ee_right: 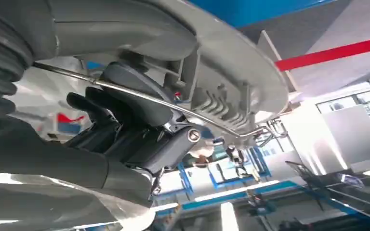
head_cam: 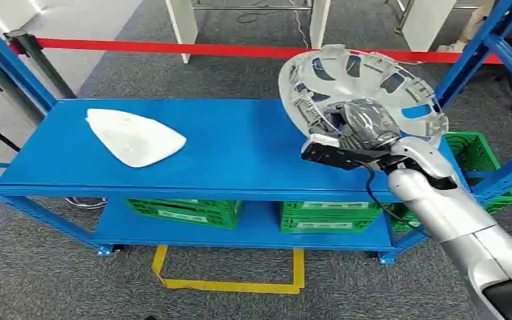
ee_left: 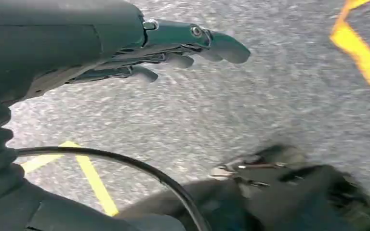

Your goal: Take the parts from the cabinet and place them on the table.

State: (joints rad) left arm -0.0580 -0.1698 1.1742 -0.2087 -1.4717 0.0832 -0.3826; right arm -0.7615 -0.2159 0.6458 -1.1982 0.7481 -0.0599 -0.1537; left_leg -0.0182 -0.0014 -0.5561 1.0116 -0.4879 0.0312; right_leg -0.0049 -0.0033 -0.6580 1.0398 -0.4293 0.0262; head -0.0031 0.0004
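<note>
My right hand (head_cam: pixel 357 130) grips a round silver wheel cover (head_cam: pixel 363 83) and holds it tilted above the right end of the blue shelf top (head_cam: pixel 240 153). The right wrist view shows dark fingers (ee_right: pixel 125 130) curled around the grey rim and wire ring of the wheel cover (ee_right: pixel 221 62). A white triangular plastic part (head_cam: pixel 133 137) lies flat on the left side of the shelf top. My left hand (ee_left: pixel 139 53) hangs over grey carpet, fingers stretched out and holding nothing.
Green crates (head_cam: pixel 187 212) stand on the lower shelf, another green crate (head_cam: pixel 477 157) at the right. Blue rack posts (head_cam: pixel 470 57) rise on both sides. A red barrier tape (head_cam: pixel 173 48) runs behind. Yellow tape (head_cam: pixel 227 285) marks the floor in front.
</note>
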